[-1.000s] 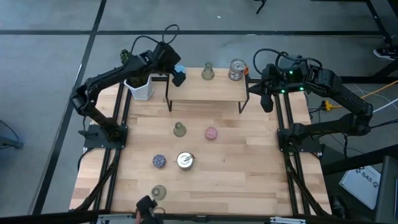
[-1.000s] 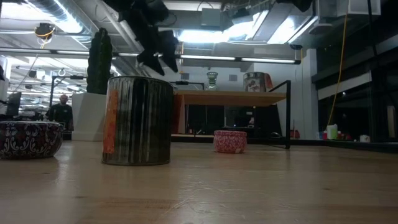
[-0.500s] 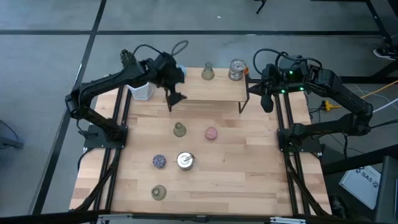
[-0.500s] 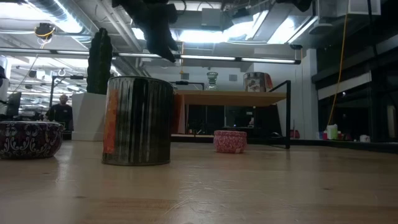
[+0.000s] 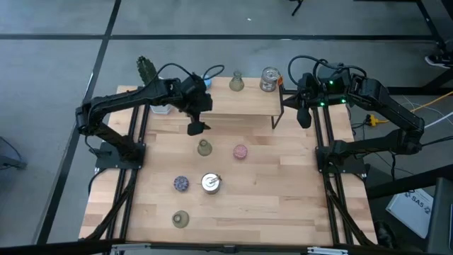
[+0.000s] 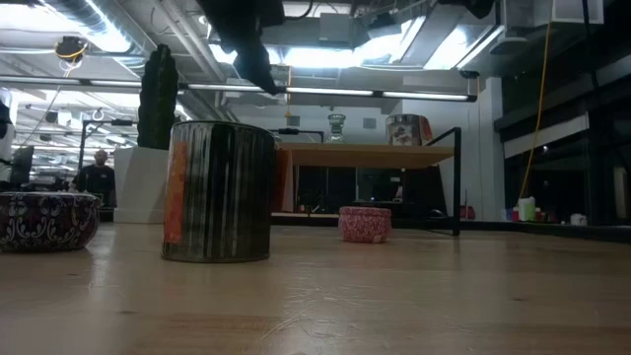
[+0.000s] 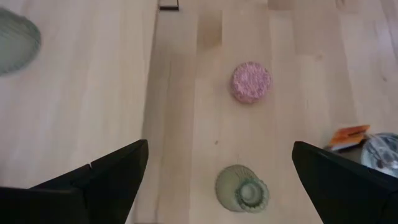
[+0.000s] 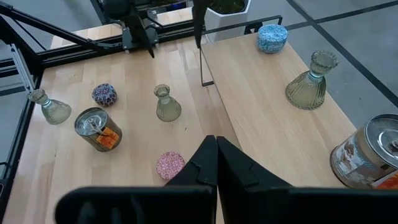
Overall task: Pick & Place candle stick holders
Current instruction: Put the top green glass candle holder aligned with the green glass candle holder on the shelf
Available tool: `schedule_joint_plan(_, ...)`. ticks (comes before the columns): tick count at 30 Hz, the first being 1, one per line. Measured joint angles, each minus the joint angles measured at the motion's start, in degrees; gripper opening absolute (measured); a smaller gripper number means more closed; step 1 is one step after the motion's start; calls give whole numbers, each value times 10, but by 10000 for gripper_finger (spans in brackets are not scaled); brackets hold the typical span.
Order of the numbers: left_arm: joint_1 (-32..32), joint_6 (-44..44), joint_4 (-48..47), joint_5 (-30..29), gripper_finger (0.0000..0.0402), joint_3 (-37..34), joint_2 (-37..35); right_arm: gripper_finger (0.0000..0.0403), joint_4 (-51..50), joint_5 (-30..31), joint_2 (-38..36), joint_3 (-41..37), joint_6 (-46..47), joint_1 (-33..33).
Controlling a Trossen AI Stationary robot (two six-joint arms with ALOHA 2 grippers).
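The left gripper [image 5: 196, 127] hangs with its fingers spread wide and empty over the wooden table [image 5: 283, 184], just in front of the raised shelf [image 5: 237, 103]; its wrist camera looks straight down on an olive-green holder [image 7: 242, 188] and, a little farther on, the round pink holder [image 7: 252, 82]. Judging from this, a descent onto the green piece looks likely, and the narrow neck could be clipped by one finger and toppled if the jaws come down off-centre; the silvery cup [image 5: 210, 183] and the dark speckled holder [image 5: 181, 183] sit nearer the front edge, well clear of that path, as does a second green holder [image 5: 180, 219] near the front. Three pieces occupy the shelf: a blue holder [image 8: 272, 37], a green flared holder [image 5: 236, 83] and another silvery cup [image 5: 269, 79], so a careless lift over the shelf edge could knock them. At the far left corner stands a white pot with a cactus [image 5: 147, 71]. The right gripper [image 5: 304, 117] waits at the shelf's right end, fingers pressed together on nothing. The table is pale butcher-block in a black frame on a grey floor; the low view shows an industrial room with ceiling lights and a person [image 6: 99, 173] far off.
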Motion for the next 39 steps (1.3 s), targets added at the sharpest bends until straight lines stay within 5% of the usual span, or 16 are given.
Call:
schedule_joint_plan(10,-22,-2,-19,-23,393,-8,0,1,-1,0,0,0,1,0)
schedule_joint_plan(21,-30,0,28,-13,393,-117,-32,1,-2,-1,0,0,4,0)
schedule_joint_plan(31,-38,57,105,6,393,-204,-55,1,-2,0,0,0,21,0)
schedule_joint_plan(39,-73,113,118,7,393,-209,-36,1,-2,0,0,0,22,0)
